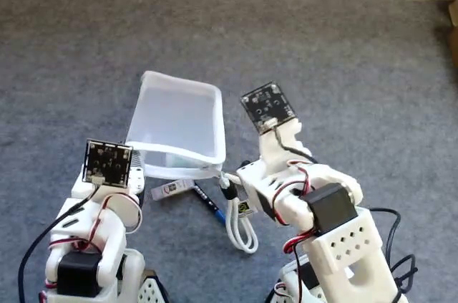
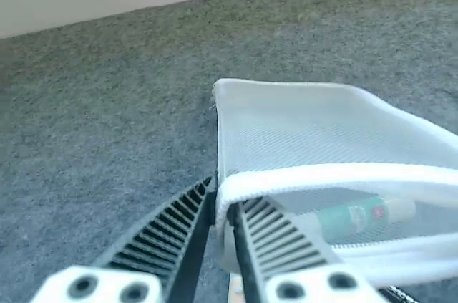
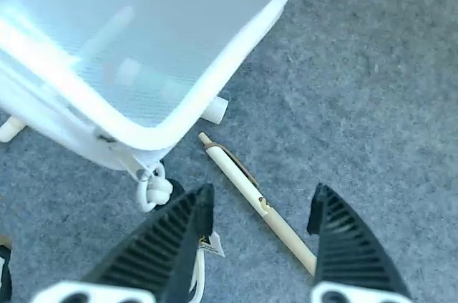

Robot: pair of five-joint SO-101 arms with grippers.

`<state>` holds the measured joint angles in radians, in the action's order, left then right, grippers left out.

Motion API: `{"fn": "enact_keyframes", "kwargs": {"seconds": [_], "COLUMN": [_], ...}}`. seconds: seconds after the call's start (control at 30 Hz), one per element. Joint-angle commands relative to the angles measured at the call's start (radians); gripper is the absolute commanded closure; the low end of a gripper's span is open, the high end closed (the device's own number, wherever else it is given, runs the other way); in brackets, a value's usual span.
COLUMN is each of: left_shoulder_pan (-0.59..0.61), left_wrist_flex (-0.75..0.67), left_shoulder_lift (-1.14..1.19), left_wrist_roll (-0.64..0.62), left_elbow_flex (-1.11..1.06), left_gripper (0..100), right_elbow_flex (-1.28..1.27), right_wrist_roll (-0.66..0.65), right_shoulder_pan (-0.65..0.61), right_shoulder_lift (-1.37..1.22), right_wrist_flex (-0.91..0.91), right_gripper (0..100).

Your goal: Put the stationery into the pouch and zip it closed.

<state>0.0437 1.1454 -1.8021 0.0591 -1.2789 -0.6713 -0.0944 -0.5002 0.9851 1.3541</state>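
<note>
Two arms, split roles. Left end effector [image 2: 223, 199] is clamped on the rim of the white mesh pouch [image 2: 322, 174], near one end of it, holding the mouth open; a green-and-white tube [image 2: 358, 215] lies under the pouch. Right end effector [image 3: 261, 190] is released, fingers partly open, hanging over a cream pen [image 3: 279, 224] that lies flat on the grey tabletop [image 3: 372, 66]. Key relation: the pen sits straight below the gap between the fingers, with its long axis skewed to the closing line, neither square across it nor along it. One pen end lies just beside the pouch corner, not touching; the other runs away from the pouch and ends near one finger. Zipper pull [image 3: 147, 174] hangs off that same corner, close to the other finger. Right arm is clearly the nearer one; left is tied up with the rim. My read: step in hand is the pen pick, early-to-mid task, zip not yet run. Next move likely wants a wrist roll to square the fingers on the barrel, then a straight drop. Risk: the pouch-side finger snags the pull or its cord. High view: a dark pen [image 1: 210, 203], a white marker [image 1: 172, 188] and a white cable [image 1: 242, 230] also lie outside the pouch, between the arms.
</note>
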Motion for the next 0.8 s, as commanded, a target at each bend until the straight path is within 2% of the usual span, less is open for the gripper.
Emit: {"fn": "enact_keyframes", "kwargs": {"seconds": [0.0,0.13,0.33,0.57,0.77], "left_shoulder_pan": [-0.018,-0.018,-0.012,0.005,0.090], "left_wrist_flex": [0.003,0.003,0.003,0.006,0.112], "left_shoulder_lift": [0.001,0.096,0.423,0.736,0.891], "left_wrist_roll": [0.005,0.005,0.003,-0.043,-0.060], "left_elbow_flex": [0.096,0.130,0.297,0.498,0.667], "left_gripper": [96,96,97,99,99], "right_elbow_flex": [0.018,0.018,0.018,0.097,0.101], "right_wrist_roll": [0.009,0.009,0.006,0.009,0.005], "right_shoulder_pan": [0.021,0.021,0.021,0.021,0.021], "right_shoulder_lift": [0.022,0.024,0.024,0.022,0.021], "right_wrist_flex": [-0.025,-0.019,-0.007,0.094,0.031], "right_gripper": [79.3,79.0,78.7,71.7,73.5]}}
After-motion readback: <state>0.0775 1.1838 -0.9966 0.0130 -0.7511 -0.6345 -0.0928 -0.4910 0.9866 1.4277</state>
